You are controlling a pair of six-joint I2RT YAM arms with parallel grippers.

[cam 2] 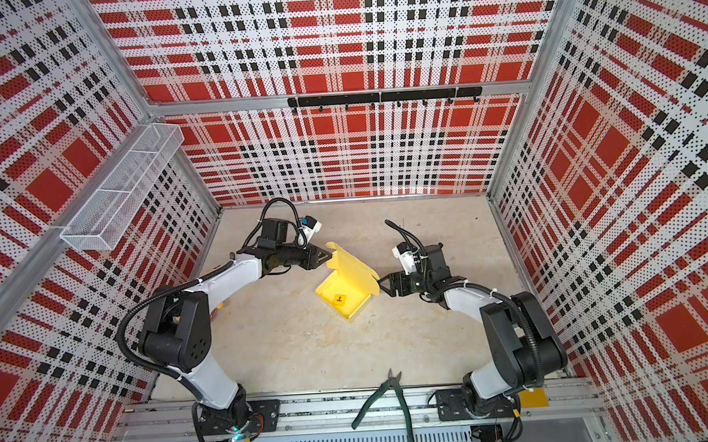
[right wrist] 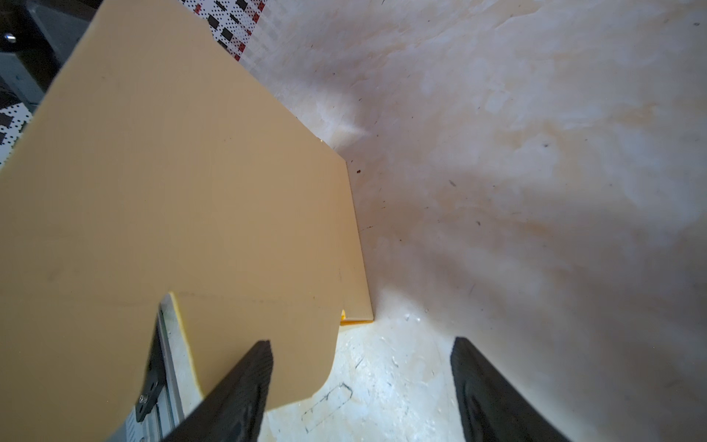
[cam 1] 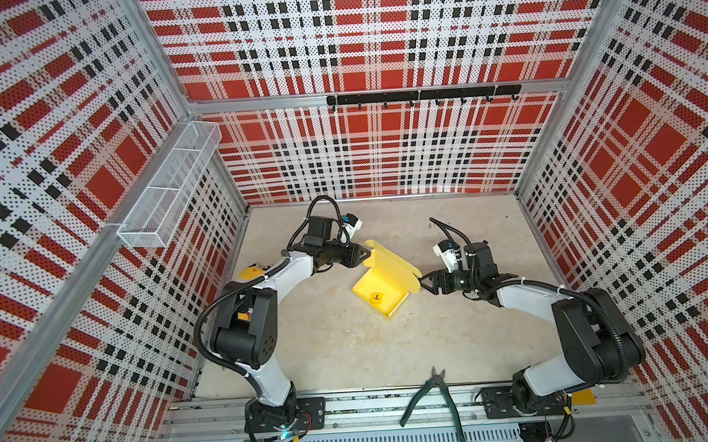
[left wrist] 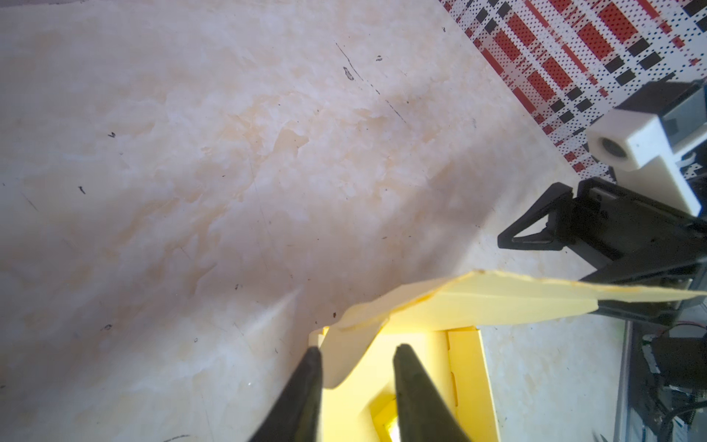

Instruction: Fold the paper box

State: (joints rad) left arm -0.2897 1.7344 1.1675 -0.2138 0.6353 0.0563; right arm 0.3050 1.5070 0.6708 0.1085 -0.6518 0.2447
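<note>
Paper box [cam 1: 384, 279] sat mid-tabletop [cam 1: 330, 348] between both arms. Its tray was already squared up with the walls standing, while the lid [cam 1: 392, 261] stood raised and its rounded side tabs were untucked. A small yellow cube [cam 1: 376, 297] lay inside (no part of the folding, I judged). The left gripper [left wrist: 355, 350], jaws partly apart, straddled one lid tab without pinching it. The right gripper [right wrist: 361, 342] gaped wide at the opposite tab, holding nothing. Closing and tucking the lid seemingly remained.

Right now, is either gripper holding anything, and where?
Nothing is clamped. The left gripper straddles a rounded lid tab of the paper box, gap showing; the right gripper stands open at the opposite tab.
</note>
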